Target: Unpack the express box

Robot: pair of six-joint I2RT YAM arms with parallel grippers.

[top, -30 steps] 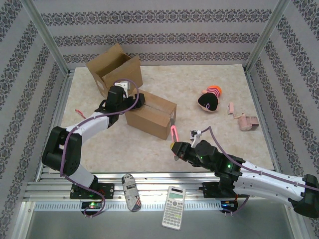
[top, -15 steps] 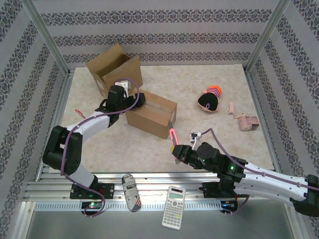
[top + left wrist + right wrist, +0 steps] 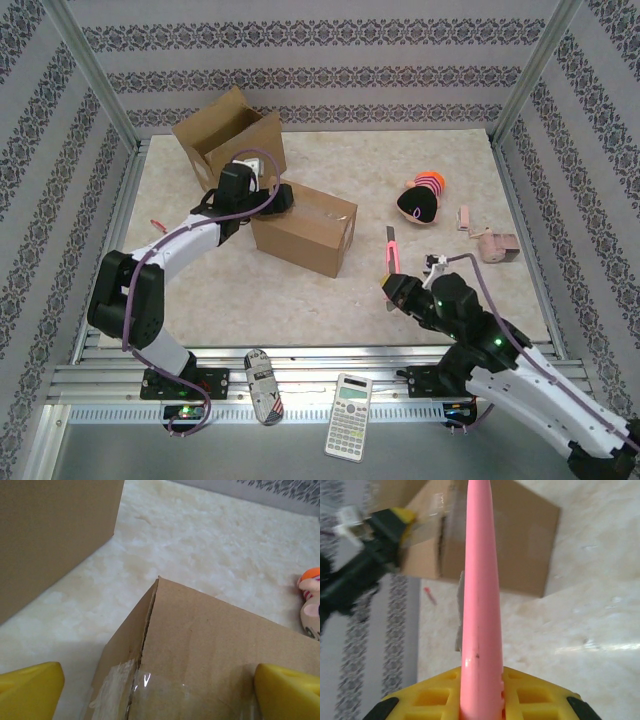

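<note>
Jaws spread wide, the left gripper (image 3: 274, 196) sits at the end of the taped box (image 3: 305, 228), mid-table (image 3: 250, 290) nearer the left edge; the right gripper (image 3: 391, 288) clamps a pink cutter (image 3: 389, 252).

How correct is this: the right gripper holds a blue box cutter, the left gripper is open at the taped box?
Not blue: the right wrist view shows the right gripper holding a pink box cutter. The left gripper is open at the taped box.

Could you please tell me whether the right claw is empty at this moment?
No, the right claw is shut on the pink utility knife, which sticks out from between its yellow fingers.
</note>
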